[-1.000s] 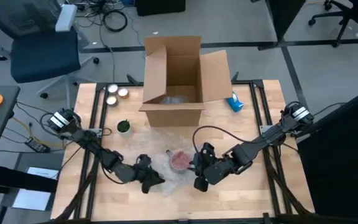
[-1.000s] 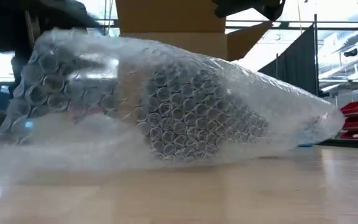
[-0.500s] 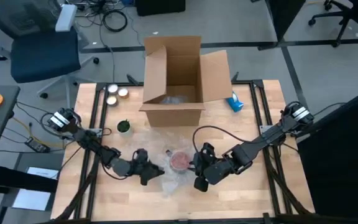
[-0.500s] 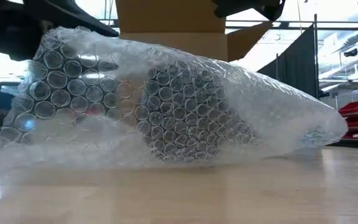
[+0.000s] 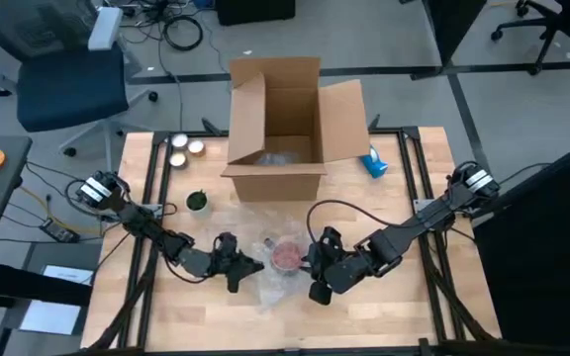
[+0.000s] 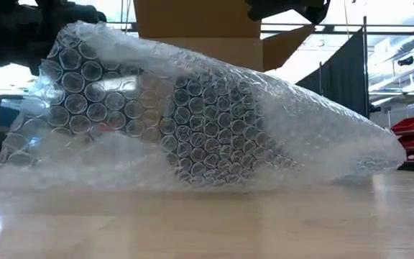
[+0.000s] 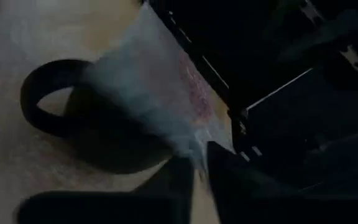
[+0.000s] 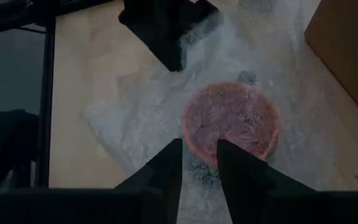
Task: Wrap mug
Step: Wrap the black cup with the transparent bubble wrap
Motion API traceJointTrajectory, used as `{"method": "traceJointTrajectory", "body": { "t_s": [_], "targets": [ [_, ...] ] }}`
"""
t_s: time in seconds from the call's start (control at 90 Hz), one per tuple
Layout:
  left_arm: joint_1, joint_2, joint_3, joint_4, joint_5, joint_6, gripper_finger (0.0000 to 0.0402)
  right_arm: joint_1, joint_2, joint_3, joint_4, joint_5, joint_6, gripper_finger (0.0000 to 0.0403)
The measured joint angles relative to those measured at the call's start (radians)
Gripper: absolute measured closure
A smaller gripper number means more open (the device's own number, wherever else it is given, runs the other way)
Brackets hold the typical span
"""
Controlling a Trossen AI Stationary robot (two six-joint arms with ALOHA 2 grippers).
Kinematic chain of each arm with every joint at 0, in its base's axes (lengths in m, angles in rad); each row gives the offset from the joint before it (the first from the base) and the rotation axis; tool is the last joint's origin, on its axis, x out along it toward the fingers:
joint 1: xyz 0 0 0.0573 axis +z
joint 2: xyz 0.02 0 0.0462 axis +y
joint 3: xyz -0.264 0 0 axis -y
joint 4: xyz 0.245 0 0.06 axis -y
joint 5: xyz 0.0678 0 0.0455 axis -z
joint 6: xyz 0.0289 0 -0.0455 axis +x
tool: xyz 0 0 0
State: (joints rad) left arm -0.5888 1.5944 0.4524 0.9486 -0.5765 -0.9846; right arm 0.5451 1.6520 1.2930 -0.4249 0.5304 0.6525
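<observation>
A dark mug (image 5: 287,255) with a pink inside (image 8: 229,121) stands mouth up on a sheet of clear bubble wrap (image 5: 268,280) in the middle of the table. Its ring handle (image 7: 48,93) sticks out free. My left gripper (image 5: 243,269) is left of the mug, shut on the wrap. The raised wrap (image 6: 192,122) forms a hump over the mug's left side. My right gripper (image 5: 312,265) is at the mug's right rim, its fingers on either side of the mug's wall. My left gripper pinches the left edge of the bubble wrap (image 7: 188,146) between its two fingers, coming from the table's left. That edge is lifted off the table and leans against the mug, while the rest of the sheet lies on the table. My right gripper (image 8: 199,163) comes from the table's right and has the mug's rim (image 8: 194,152) between its fingers. One finger (image 8: 229,155) reaches over the mouth and the other (image 8: 169,163) stays outside. The mug stands upright on the wrap.
An open cardboard box (image 5: 280,129) stands at the far middle of the table, with crumpled wrap inside. Two small tins (image 5: 184,148) and a green-topped item (image 5: 197,202) sit at the far left, and a blue object (image 5: 374,163) at the far right. Bare wood lies along the near edge.
My left gripper has gone toward the table's far edge and right, toward the mug, still shut on the wrap's edge. The left side of the sheet has risen and folded toward the mug. The right part stays flat.
</observation>
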Motion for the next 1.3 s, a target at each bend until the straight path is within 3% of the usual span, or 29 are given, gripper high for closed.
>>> {"method": "traceJointTrajectory", "body": {
  "t_s": [0.233,0.522,0.733,0.978,1.3],
  "targets": [
    [-0.007,0.001,0.117,0.035,0.034,0.202,0.0401,0.05,-0.003,0.0,-0.098,-0.001,0.081,0.0331],
    [-0.01,0.001,0.314,-0.033,0.136,0.412,0.0402,0.13,-0.019,0.0,-0.389,0.003,0.349,0.0353],
    [-0.024,0.001,0.373,-0.223,0.156,0.445,0.0402,0.137,-0.019,0.0,-0.552,0.152,0.477,0.0371],
    [-0.079,0.001,0.407,-0.234,0.211,0.616,0.0402,0.029,-0.019,0.0,-0.413,0.136,0.309,0.0395],
    [-0.107,0.001,0.421,-0.231,0.207,0.699,0.0402,-0.063,0.012,0.0,-0.085,-0.033,0.031,0.0403]
  ]
}}
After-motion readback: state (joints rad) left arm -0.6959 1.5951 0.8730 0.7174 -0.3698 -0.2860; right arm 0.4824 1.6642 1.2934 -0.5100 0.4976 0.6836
